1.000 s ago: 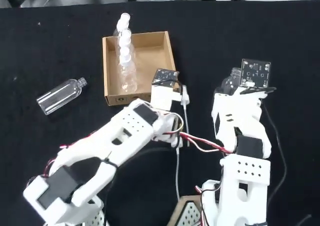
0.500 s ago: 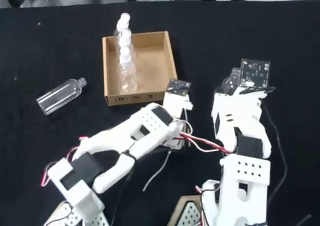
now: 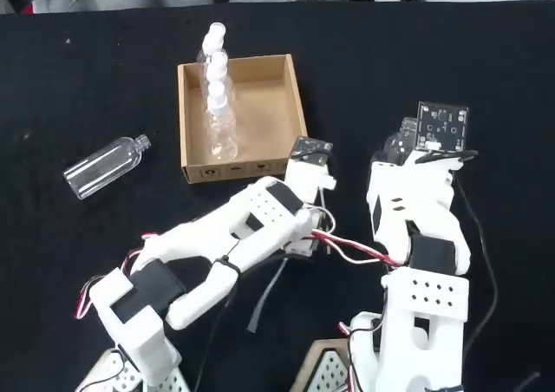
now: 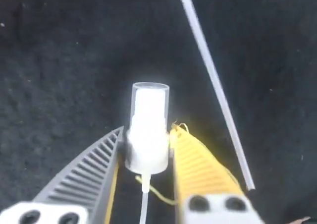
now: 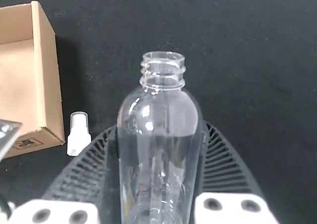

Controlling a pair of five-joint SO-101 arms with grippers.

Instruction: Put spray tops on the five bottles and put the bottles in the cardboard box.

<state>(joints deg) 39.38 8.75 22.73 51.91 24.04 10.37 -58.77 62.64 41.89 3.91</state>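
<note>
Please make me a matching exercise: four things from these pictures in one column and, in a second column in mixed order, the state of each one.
1. spray top
2. cardboard box
3. bottle left of the box
4. right gripper

A. shut on a topless bottle
B. lying on its side, no top on it
C. contains bottles with tops
D. held in the left gripper

Pairs: 1-D, 2-C, 3-B, 4-A.

Cardboard box sits mid-table, toward the far edge. Capped bottles stand in it, along its left wall. Loose bottle lies left of the box, nearer the table's left edge. Left gripper is just off the box's near right corner, spray top between its fingers. Right gripper is farther right, with the gripped bottle in it.
</note>
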